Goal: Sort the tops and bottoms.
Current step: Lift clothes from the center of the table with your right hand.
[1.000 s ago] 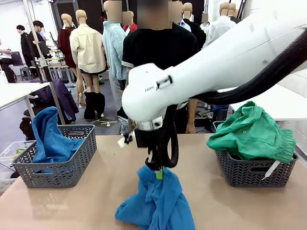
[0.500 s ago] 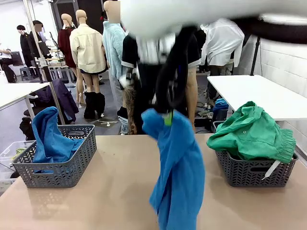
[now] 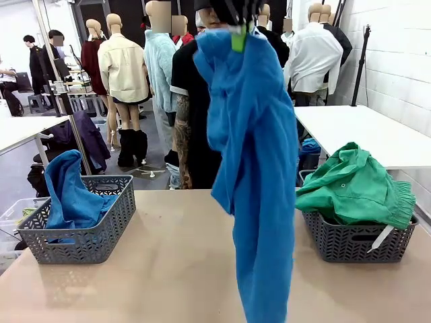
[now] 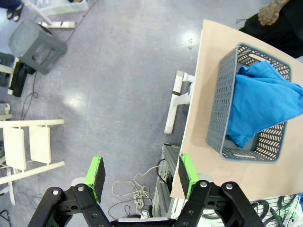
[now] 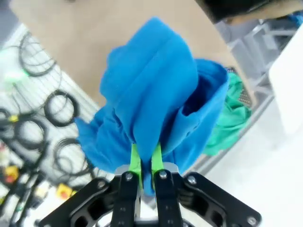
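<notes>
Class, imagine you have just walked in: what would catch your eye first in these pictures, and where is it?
A bright blue garment hangs mid-scene above the table, pinched at its top by the right gripper. A sea-green garment heaps over the right basket; another blue garment drapes from the left basket.

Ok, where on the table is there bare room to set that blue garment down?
The tabletop is bare between the left basket and the hanging blue garment, held by the right claw. Both baskets are crowded: blue cloth left, green garment heaped on the right basket.
</notes>
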`<state>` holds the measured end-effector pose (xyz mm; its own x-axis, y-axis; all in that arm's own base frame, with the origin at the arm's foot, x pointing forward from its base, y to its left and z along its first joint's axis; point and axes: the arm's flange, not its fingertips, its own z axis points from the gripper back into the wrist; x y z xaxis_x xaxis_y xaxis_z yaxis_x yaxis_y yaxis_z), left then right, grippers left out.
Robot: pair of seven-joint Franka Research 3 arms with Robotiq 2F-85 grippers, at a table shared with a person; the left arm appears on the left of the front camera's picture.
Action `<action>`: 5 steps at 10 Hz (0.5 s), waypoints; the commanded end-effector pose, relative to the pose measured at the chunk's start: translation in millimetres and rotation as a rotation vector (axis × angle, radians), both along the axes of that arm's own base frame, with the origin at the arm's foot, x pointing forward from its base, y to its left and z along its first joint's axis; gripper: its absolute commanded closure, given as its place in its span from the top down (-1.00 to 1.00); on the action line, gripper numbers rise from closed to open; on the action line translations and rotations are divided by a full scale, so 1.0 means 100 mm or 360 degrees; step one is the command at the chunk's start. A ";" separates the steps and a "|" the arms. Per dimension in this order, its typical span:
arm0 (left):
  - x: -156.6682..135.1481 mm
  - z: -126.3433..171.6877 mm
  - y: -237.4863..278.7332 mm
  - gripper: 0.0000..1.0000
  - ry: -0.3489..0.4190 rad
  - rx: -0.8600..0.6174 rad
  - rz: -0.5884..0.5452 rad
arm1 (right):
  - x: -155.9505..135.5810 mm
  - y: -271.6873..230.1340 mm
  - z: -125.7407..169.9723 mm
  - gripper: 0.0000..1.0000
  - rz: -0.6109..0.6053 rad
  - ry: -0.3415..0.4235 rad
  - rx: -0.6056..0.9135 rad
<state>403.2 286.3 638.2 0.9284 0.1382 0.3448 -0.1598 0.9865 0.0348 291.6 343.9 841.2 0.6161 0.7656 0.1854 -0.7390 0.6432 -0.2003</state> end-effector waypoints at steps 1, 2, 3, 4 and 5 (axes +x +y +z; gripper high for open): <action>-0.03 0.00 -0.01 0.62 0.0009 0.0022 0.0018 | 0.14 0.45 0.42 -1.00 -0.0050 -0.0095 -0.0058; -0.03 0.00 -0.01 0.62 0.0009 0.0022 0.0018 | 0.26 0.46 0.46 -1.00 -0.0085 -0.0061 -0.0010; -0.03 0.00 -0.01 0.62 0.0009 0.0022 0.0018 | 0.04 0.09 0.10 -1.00 -0.0008 -0.0064 0.0008; -0.03 0.00 -0.01 0.62 0.0009 0.0022 0.0018 | 0.04 0.09 0.10 -1.00 -0.0008 -0.0064 0.0008; -0.03 0.00 -0.01 0.62 0.0009 0.0022 0.0018 | 0.04 0.09 0.10 -1.00 -0.0008 -0.0064 0.0008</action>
<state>403.3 286.3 638.0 0.9285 0.1382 0.3445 -0.1598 0.9865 0.0347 301.9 360.8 854.0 0.6168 0.7554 0.2212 -0.7186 0.6551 -0.2335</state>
